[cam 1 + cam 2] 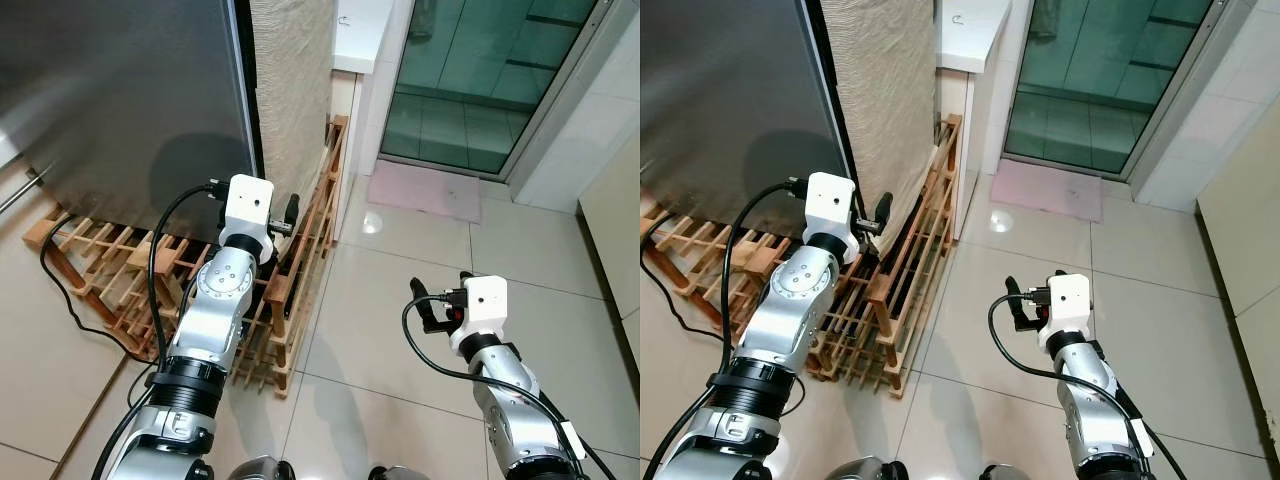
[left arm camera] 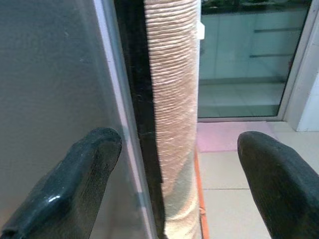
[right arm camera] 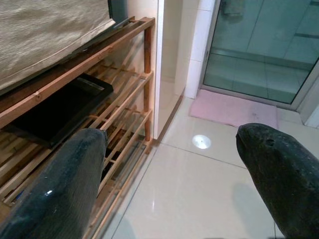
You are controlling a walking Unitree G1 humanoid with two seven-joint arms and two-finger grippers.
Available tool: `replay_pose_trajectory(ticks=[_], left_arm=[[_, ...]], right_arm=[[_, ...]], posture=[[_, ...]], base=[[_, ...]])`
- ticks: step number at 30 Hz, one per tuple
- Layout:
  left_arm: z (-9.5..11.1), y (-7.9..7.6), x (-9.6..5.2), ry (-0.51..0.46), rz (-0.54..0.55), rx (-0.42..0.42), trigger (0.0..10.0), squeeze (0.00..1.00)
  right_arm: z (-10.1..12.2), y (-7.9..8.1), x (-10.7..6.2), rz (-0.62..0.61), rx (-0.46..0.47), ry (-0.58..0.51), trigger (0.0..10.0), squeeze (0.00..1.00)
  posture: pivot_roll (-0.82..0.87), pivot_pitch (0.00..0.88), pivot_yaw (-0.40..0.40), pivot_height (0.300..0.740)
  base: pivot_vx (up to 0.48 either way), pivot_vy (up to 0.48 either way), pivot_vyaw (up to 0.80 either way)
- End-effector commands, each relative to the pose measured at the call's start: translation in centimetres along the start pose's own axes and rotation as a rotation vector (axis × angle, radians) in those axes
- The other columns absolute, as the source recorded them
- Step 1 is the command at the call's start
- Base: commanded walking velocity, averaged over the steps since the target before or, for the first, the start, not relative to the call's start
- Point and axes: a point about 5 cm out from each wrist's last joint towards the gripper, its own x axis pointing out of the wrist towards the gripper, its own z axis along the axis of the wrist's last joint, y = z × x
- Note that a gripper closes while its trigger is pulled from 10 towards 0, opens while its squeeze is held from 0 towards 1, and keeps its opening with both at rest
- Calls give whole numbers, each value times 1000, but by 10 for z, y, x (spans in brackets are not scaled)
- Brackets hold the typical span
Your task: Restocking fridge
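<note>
Grey fridge (image 1: 120, 100) fills the far left, door closed, its right edge meeting a dark seam and then a tall textured beige panel (image 1: 290, 80) alongside. It stands on a low wooden slatted rack (image 1: 290, 300) laid on the tiled floor (image 1: 400, 300); the rack's right end runs back along the beige panel toward a white counter (image 1: 360, 30) edge. A black flat tray (image 3: 60, 109) lies on the rack's slats under the panel (seen from the right wrist). Beyond the counter, a glazed green-tinted door (image 1: 480, 70) with a pale pink mat (image 1: 425, 188) on the floor before it, and a small bright light spot on the tile near the mat. A black cable (image 1: 70, 300) trails across the floor at the rack's left end. Left pincer (image 1: 287, 225) is raised over the rack's right end, near the fridge's right edge, fingers spread with nothing between them; the left wrist view looks straight along the door seam. Right pincer (image 1: 425, 305) hangs over bare floor, well apart from the rack, fingers also spread and holding nothing.
</note>
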Motion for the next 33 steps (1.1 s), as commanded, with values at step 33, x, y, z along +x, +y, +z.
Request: replay_pose_trajectory(ticks=[33], left_arm=[[-24,42,-85,-49,-171,27,10000,0]], right_arm=[[16,-2,-33,37,-28,-50,10000,0]], posture=[[-30,18,-7,731]], base=[[0,0,0]])
